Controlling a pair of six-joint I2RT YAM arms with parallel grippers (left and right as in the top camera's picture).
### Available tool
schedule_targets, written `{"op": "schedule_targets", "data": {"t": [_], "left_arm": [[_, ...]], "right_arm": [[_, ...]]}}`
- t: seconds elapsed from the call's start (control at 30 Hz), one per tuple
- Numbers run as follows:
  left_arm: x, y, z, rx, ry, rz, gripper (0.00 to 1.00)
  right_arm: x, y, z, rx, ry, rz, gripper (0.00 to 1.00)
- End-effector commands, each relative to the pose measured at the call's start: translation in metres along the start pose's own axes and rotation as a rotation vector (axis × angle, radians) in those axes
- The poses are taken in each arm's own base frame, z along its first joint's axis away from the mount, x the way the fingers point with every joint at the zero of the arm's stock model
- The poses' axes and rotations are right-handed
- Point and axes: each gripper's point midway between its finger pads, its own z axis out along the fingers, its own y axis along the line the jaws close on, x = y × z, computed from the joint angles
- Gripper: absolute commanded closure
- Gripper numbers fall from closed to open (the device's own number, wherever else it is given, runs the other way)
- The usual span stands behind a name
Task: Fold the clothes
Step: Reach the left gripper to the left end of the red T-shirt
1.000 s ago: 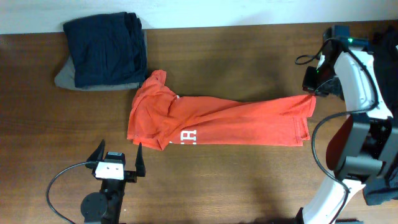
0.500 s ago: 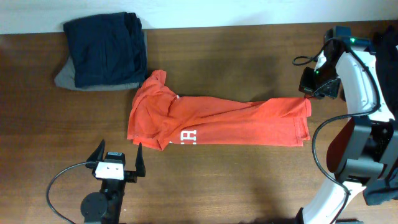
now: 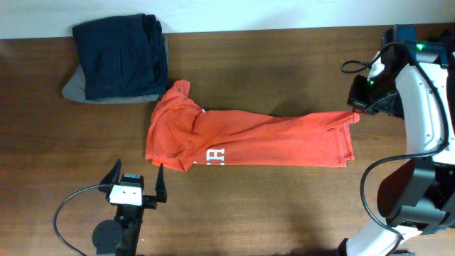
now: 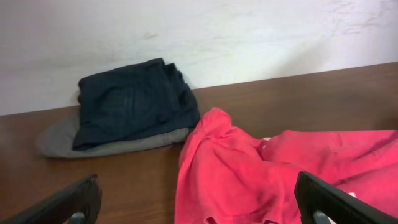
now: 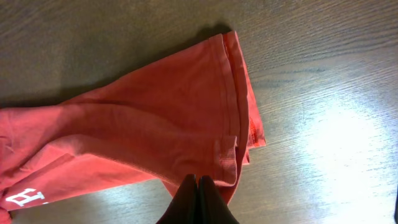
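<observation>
Right gripper (image 3: 356,112) is pinched shut on the hem corner of the orange-red T-shirt (image 3: 249,139), which stretches away from the folded stack (image 3: 121,57), collar end just beside it. That hem is probably best carried low toward the stack, layers kept together. Left gripper (image 3: 135,174) gapes wide, empty.

We saw a dark brown wooden worktop (image 3: 284,71), its grain running left to right, filling nearly the whole overhead frame. Along the top edge ran a white wall (image 3: 249,13), pale and faintly mottled in the left wrist view. At the right of the right wrist view, a bright patch of light (image 5: 339,134) lay on the wood.
</observation>
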Motion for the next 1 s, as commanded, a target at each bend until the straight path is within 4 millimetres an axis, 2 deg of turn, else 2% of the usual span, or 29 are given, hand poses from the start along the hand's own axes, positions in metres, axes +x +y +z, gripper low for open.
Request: {"op": "schedule_targets", "data": {"t": [0.0, 0.1, 0.2, 0.3, 0.4, 0.57, 0.63, 0.73, 0.8, 0.87, 0.97], "left_arm": [[-0.003, -0.017, -0.001, 0.099, -0.026, 0.018, 0.01], [-0.017, -0.058, -0.011, 0.349, -0.093, 0.034, 0.01], [-0.03, -0.081, -0.023, 0.496, -0.145, 0.027, 0.01], [-0.044, -0.08, -0.027, 0.503, -0.149, -0.056, 0.01], [-0.065, -0.077, -0.033, 0.486, -0.161, -0.068, 0.01], [-0.098, -0.044, -0.036, 0.288, -0.044, -0.117, 0.01], [-0.121, -0.039, -0.039, 0.271, -0.037, -0.119, 0.01], [-0.149, -0.037, -0.041, 0.272, -0.064, -0.112, 0.01], [-0.156, -0.038, -0.042, 0.281, -0.081, -0.107, 0.01], [-0.166, -0.049, -0.046, 0.35, -0.121, -0.091, 0.01], [-0.169, -0.055, -0.047, 0.394, -0.112, -0.137, 0.01]], "right_arm": [[0.002, 0.002, -0.007, -0.028, -0.008, 0.017, 0.96], [0.002, 0.003, -0.007, -0.029, -0.009, 0.015, 0.96], [0.001, 0.003, -0.007, -0.029, -0.01, 0.015, 0.96], [0.001, 0.003, -0.007, -0.029, -0.01, 0.015, 0.96], [0.001, 0.003, -0.007, -0.029, -0.011, 0.015, 0.96], [0.001, 0.003, -0.007, -0.029, -0.01, 0.015, 0.96], [0.001, 0.003, -0.007, -0.029, -0.011, 0.015, 0.96], [0.001, 0.003, -0.007, -0.029, -0.012, 0.015, 0.96], [0.0, 0.003, -0.007, -0.03, -0.013, 0.015, 0.96], [0.001, 0.003, -0.007, -0.029, -0.012, 0.015, 0.96], [0.001, 0.003, -0.007, -0.029, -0.009, 0.015, 0.96]]}}
